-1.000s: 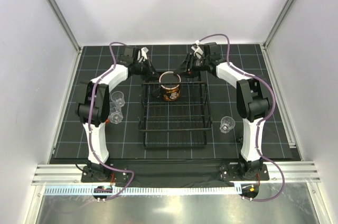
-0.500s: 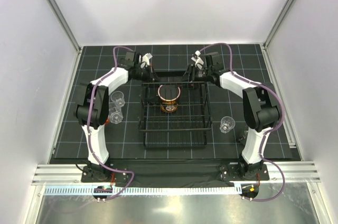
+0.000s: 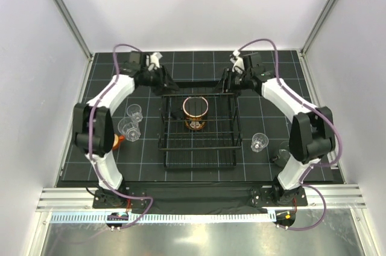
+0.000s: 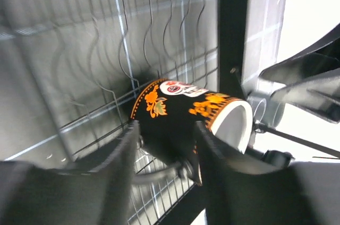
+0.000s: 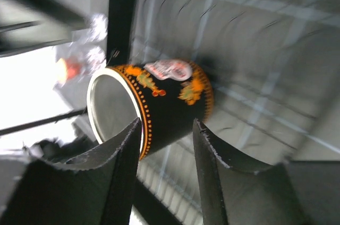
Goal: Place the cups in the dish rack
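The large dark patterned mug [image 3: 196,113] with orange flowers stands upright in the far part of the black wire dish rack [image 3: 164,147]. My left gripper [image 3: 164,80] is open by the rack's far left corner, apart from the mug. My right gripper [image 3: 228,81] is open by the far right corner. The left wrist view shows the mug [image 4: 180,108] past my left gripper [image 4: 166,129], over the rack wires [image 4: 106,50]. In the right wrist view the mug [image 5: 170,92] lies beyond my right gripper [image 5: 166,124]. Two clear cups [image 3: 134,111] [image 3: 128,128] and the orange cup [image 3: 116,141] sit left of the rack. A third clear cup [image 3: 259,142] sits right.
A dark greyish cup [image 3: 282,150] sits beside the right arm's lower link. The black gridded mat [image 3: 199,57] ends at white walls on three sides. The arm bases [image 3: 108,192] [image 3: 283,192] stand at the near edge.
Both grippers have drawn back from the mug toward the rack's far corners, and the left one has opened. The mug now stands by itself in the rack.
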`<action>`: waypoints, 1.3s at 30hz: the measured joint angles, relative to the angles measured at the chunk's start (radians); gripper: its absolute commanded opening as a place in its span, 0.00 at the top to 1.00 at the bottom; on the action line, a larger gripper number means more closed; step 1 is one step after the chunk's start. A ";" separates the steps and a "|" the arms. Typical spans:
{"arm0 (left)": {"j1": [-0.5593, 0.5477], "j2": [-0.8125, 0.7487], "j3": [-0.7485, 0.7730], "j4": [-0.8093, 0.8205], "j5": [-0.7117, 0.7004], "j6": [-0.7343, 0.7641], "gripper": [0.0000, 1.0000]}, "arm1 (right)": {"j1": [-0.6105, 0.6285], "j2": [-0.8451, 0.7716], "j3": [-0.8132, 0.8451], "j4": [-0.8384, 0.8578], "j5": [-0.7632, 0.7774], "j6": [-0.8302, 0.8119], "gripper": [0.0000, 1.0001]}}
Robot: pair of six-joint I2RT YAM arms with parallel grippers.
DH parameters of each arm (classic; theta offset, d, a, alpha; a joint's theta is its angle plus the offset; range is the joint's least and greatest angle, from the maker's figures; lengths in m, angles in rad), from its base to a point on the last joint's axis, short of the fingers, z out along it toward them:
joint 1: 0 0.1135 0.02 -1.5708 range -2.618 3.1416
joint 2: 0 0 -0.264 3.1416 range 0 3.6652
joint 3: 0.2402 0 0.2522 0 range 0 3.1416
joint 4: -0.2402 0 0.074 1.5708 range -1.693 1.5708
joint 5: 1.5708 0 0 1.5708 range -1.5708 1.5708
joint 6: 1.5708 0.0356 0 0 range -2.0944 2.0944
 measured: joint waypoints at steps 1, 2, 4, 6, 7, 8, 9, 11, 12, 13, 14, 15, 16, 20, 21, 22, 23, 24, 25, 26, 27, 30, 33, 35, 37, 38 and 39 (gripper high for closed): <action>0.013 -0.026 0.001 0.000 -0.013 0.000 0.46 | -0.002 -0.020 0.019 -0.027 0.044 -0.016 0.52; 0.030 -0.054 0.003 -0.001 -0.025 -0.002 0.34 | -0.005 -0.038 0.032 -0.045 0.075 -0.028 0.51; 0.067 -0.115 0.004 0.000 -0.056 -0.011 0.18 | -0.011 -0.091 0.050 -0.076 0.150 -0.049 0.49; 0.109 -0.179 0.001 0.005 -0.092 -0.026 0.12 | -0.013 -0.147 0.053 -0.097 0.208 -0.063 0.48; 0.124 -0.206 -0.003 0.007 -0.108 -0.031 0.11 | -0.013 -0.172 0.053 -0.109 0.231 -0.068 0.48; 0.145 -0.250 -0.016 0.012 -0.133 -0.037 0.04 | -0.013 -0.196 0.053 -0.121 0.252 -0.072 0.48; 0.160 -0.291 -0.033 0.017 -0.161 -0.042 0.00 | -0.013 -0.218 0.053 -0.131 0.269 -0.077 0.48; 0.176 -0.377 -0.089 0.028 -0.236 -0.055 0.00 | -0.013 -0.257 0.052 -0.147 0.299 -0.083 0.48; 0.179 -0.445 -0.140 0.035 -0.291 -0.063 0.00 | -0.012 -0.278 0.044 -0.148 0.310 -0.085 0.48; 0.178 -0.489 -0.174 0.033 -0.331 -0.071 0.00 | -0.011 -0.304 0.033 -0.154 0.319 -0.086 0.47; 0.177 -0.546 -0.221 0.033 -0.375 -0.079 0.00 | -0.010 -0.323 0.024 -0.156 0.321 -0.086 0.47; 0.176 -0.601 -0.266 0.032 -0.415 -0.085 0.00 | -0.009 -0.346 0.015 -0.164 0.325 -0.087 0.47; 0.175 -0.652 -0.305 0.026 -0.458 -0.102 0.00 | -0.006 -0.367 0.009 -0.168 0.328 -0.087 0.47; 0.177 -0.760 -0.358 -0.068 -0.637 -0.165 0.00 | 0.027 -0.424 0.005 -0.176 0.332 -0.094 0.47; 0.178 -0.769 -0.355 -0.097 -0.679 -0.179 0.00 | 0.037 -0.435 0.005 -0.178 0.333 -0.097 0.47; 0.178 -0.773 -0.351 -0.126 -0.718 -0.187 0.00 | 0.045 -0.443 0.004 -0.179 0.333 -0.099 0.47; 0.179 -0.773 -0.344 -0.158 -0.757 -0.202 0.00 | 0.059 -0.452 0.002 -0.182 0.333 -0.103 0.47; 0.180 -0.772 -0.339 -0.189 -0.795 -0.213 0.00 | 0.070 -0.460 -0.001 -0.186 0.333 -0.106 0.47; 0.182 -0.771 -0.337 -0.219 -0.829 -0.230 0.03 | 0.082 -0.468 -0.002 -0.193 0.333 -0.111 0.47; 0.185 -0.771 -0.338 -0.251 -0.860 -0.241 0.05 | 0.093 -0.473 -0.004 -0.198 0.333 -0.114 0.47; 0.190 -0.771 -0.339 -0.279 -0.889 -0.261 0.07 | 0.104 -0.479 -0.007 -0.206 0.338 -0.117 0.47; 0.201 -0.778 -0.356 -0.341 -0.970 -0.330 0.09 | 0.131 -0.500 -0.018 -0.212 0.366 -0.124 0.42; 0.201 -0.786 -0.375 -0.415 -1.046 -0.421 0.07 | 0.161 -0.525 -0.037 -0.208 0.418 -0.124 0.39; 0.202 -0.786 -0.379 -0.481 -1.106 -0.502 0.07 | 0.183 -0.532 -0.042 -0.220 0.462 -0.119 0.38; 0.203 -0.785 -0.379 -0.539 -1.150 -0.570 0.07 | 0.201 -0.534 -0.043 -0.219 0.499 -0.110 0.37; 0.203 -0.783 -0.378 -0.569 -1.171 -0.605 0.06 | 0.208 -0.534 -0.043 -0.219 0.515 -0.107 0.37; 0.203 -0.777 -0.378 -0.601 -1.190 -0.639 0.06 | 0.217 -0.534 -0.043 -0.219 0.529 -0.106 0.37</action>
